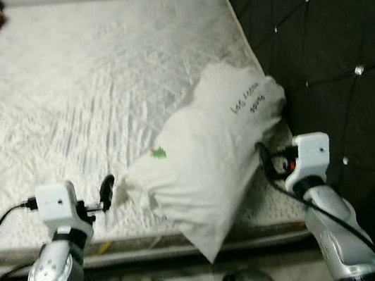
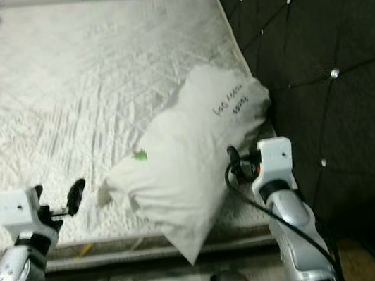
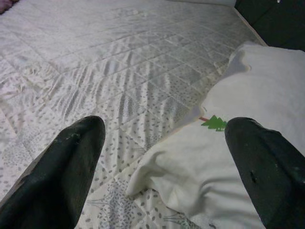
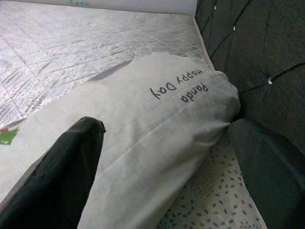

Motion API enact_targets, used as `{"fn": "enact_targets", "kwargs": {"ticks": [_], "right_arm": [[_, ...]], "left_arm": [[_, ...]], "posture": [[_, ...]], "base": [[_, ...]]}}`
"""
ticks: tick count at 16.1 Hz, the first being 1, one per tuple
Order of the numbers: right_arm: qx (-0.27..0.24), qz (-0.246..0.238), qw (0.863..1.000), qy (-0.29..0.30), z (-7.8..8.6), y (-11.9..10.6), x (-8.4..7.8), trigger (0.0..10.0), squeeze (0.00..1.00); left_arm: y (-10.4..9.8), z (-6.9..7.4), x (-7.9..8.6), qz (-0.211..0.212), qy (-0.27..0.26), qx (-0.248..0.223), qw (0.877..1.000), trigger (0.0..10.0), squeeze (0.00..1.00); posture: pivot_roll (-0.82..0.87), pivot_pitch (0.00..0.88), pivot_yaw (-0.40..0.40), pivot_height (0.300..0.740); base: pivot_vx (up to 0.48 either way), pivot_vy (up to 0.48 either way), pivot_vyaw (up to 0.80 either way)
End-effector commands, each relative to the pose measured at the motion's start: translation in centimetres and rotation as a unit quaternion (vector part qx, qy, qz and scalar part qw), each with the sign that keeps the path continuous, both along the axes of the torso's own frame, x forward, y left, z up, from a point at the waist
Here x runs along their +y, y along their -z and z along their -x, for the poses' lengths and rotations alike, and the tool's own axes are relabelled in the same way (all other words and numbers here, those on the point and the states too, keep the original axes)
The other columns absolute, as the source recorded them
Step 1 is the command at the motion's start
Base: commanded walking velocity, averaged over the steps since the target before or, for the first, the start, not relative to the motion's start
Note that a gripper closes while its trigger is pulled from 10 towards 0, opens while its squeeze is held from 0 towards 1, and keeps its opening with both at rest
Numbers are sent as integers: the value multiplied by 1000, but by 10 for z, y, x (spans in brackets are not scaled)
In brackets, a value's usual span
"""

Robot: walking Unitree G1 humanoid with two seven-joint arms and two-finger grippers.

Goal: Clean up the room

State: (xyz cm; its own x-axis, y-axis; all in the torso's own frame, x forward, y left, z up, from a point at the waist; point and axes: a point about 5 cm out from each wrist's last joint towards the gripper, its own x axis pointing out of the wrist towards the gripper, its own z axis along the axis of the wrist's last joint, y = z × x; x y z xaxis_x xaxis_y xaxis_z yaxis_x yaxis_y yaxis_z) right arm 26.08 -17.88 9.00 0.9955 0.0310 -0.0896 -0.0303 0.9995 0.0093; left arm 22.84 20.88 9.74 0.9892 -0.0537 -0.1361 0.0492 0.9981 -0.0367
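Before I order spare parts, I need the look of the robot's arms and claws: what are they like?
Both arms are silver metal with jointed segments. Each wrist carries a white boxy camera block, and loose black cables run along each arm. The left claw and right claw each have two long, matte black fingers with rounded tips. No markings can be made out.

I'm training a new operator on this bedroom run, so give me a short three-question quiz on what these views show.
1. True or false: the white pillow lies wholly on the mattress, clear of its near edge.
2. Which gripper is nearer the dark tufted headboard: A) left gripper B) right gripper?
3. What small picture is printed on the pillow near the left gripper?

Key:
1. False; a corner hangs over the near edge.
2. B.
3. A green tree.
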Motion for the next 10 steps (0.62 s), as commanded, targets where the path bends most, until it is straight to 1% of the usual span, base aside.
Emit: {"fn": "enact_targets", "kwargs": {"ticks": [1, 2, 4, 10], "right_arm": [[-3, 3, 1000, -1, 1, -1, -2, 10000, 0], [-4, 2, 1000, -1, 0, -2, -2, 10000, 0], [-4, 1, 1000, 0, 0, -2, -2, 10000, 0], [-5, 5, 1000, -3, -3, -2, -2, 10000, 0]], "left_arm": [[4, 1, 1, -5, -5, 9, 1000, 10000, 0], [4, 0, 0, -6, -5, 7, 1000, 10000, 0], [4, 0, 0, -8, -7, 7, 1000, 10000, 0], [3, -2, 0, -6, -11, 5, 1000, 10000, 0]], "posture": [[25, 116, -59, 650], [25, 116, -59, 630], [25, 116, -59, 605], [24, 125, -65, 605]], "base": [[0, 0, 0], [0, 0, 0], [0, 0, 0], [0, 0, 0]]}}
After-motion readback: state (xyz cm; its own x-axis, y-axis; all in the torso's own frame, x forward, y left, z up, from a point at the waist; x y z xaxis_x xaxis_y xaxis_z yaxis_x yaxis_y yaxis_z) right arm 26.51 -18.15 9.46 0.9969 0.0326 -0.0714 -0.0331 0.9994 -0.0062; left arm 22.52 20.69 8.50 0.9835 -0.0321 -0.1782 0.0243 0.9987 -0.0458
